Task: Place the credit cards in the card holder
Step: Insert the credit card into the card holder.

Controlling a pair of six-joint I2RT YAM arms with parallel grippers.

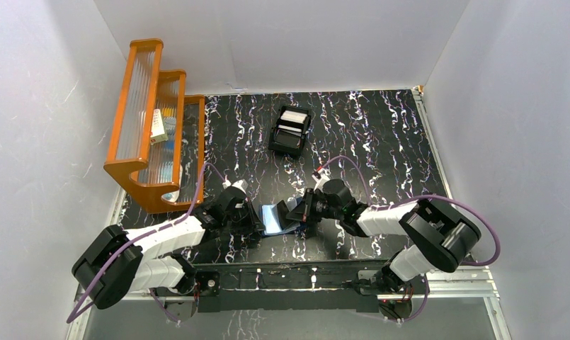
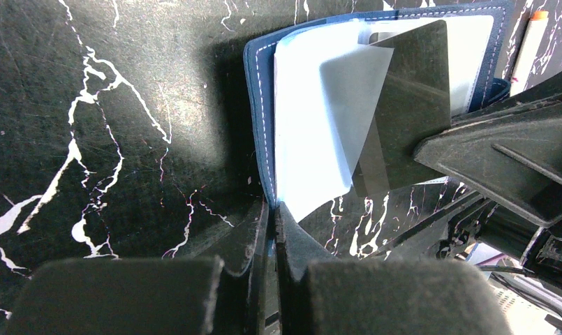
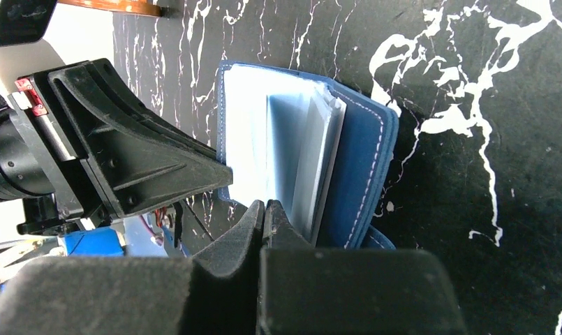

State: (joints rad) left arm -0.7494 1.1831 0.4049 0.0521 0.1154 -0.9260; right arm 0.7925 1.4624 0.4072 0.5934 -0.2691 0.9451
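**Overhead view and two wrist views**

- **Worktop:** the black, white-veined, marble-patterned worktop [image 1: 381, 142] carries every item.
- **Rack:** an orange wooden stepped rack with ribbed clear panels [image 1: 144, 106] stands at the far left, close to the side wall.
- **Box:** a black open-top rectangular box [image 1: 275, 136] lies at the far centre, well apart from both arms. It holds white credit cards [image 1: 293, 116].
- **Card holder:** the navy-blue, folding, leather-like card holder [image 1: 276, 218] is open near the front edge, between the two arms. Its pale blue interior [image 2: 306, 139] is exposed and its stitched cover [image 3: 361, 174] is spread. Several pale inner leaves stand partly raised in the right wrist view.
- **Left fingers:** the left fingers [image 2: 281, 230] are pressed together and pinch the stitched edge of the card holder at its near corner. Their tip [image 3: 218, 183] meets the same edge in the right wrist view.
- **Right fingers:** the right fingers [image 3: 274, 220] are pressed together and pinch the edge of a thin, flat, grey rectangular credit card [image 2: 410, 91].
- **Credit card:** it lies slanted over the pale interior of the card holder, with one rounded corner near the far stitched border. It cannot be told whether any part of it sits inside a slot.
- **Stick:** a thin pale stick with an orange tip [image 2: 528, 45] lies on the worktop just beside the card holder's far edge
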